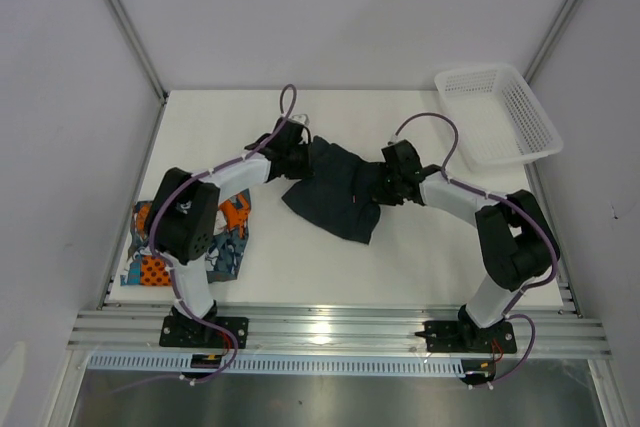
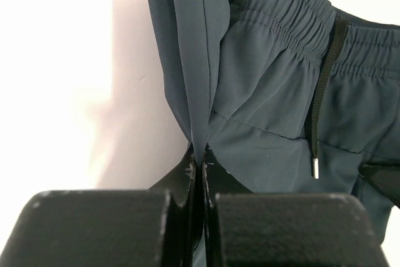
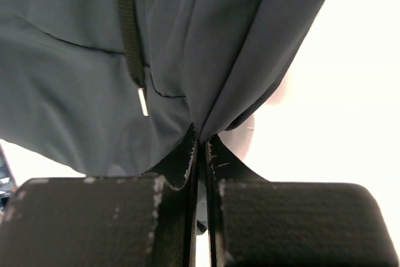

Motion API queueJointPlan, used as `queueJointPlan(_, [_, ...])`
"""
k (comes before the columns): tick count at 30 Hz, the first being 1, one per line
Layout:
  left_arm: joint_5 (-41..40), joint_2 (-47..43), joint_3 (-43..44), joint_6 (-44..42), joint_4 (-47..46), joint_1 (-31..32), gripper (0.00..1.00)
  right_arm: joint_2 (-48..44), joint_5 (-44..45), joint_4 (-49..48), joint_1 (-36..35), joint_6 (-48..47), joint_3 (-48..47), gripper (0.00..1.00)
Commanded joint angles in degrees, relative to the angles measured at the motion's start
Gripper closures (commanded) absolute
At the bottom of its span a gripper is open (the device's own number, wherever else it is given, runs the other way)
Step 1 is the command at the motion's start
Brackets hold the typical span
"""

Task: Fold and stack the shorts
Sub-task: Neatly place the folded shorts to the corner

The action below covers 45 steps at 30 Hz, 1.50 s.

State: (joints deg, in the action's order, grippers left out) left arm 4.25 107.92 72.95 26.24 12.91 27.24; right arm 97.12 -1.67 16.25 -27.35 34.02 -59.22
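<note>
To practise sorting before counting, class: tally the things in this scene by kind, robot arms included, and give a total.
Shorts: 2 (plain dark pair, printed pair)
Baskets: 1 (white mesh basket)
Robot arms: 2 (left arm, right arm)
Total: 5

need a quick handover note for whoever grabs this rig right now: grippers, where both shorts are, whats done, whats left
Left gripper: shut on a pinched fold of the dark shorts.
Right gripper: shut on the same pair, at its other side.
Dark shorts: middle of the table, bunched between the two grippers, not folded yet.
Printed shorts: at the table's left near edge, partly hidden under the left arm; cannot tell whether they are folded.
Done: both grips on the dark pair.
Left: fold it, then stack the two pairs.
</note>
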Motion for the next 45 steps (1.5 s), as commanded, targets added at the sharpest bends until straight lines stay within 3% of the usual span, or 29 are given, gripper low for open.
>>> queueJointPlan(1, [-6.7,-6.5,-1.8,-0.8,4.4,-1.4,1.0,-2.6,1.7,-3.7,-2.2,2.3,-3.3,1.0])
queueJointPlan(24, [-15.4,-29.0,-3.6,1.8,25.5,-11.8,1.0,10.6,3.2,-0.2,-19.0,2.8,-28.7,1.0])
queueJointPlan(30, [-15.4,-35.8,-7.6,-0.2,29.9,-19.6,1.0,16.6,1.4,-3.2,-24.0,4.1,-35.9,1.0])
queueJointPlan(37, [-11.3,-43.0,-11.9,-4.5,32.8,-35.6,1.0,24.8,-1.6,-5.8,-29.6,6.5,-45.0,1.0])
queueJointPlan(45, [-9.2,-49.5,-16.1,-9.0,33.6,-47.5,1.0,30.7,-1.1,-5.4,-36.2,6.6,-54.5,1.0])
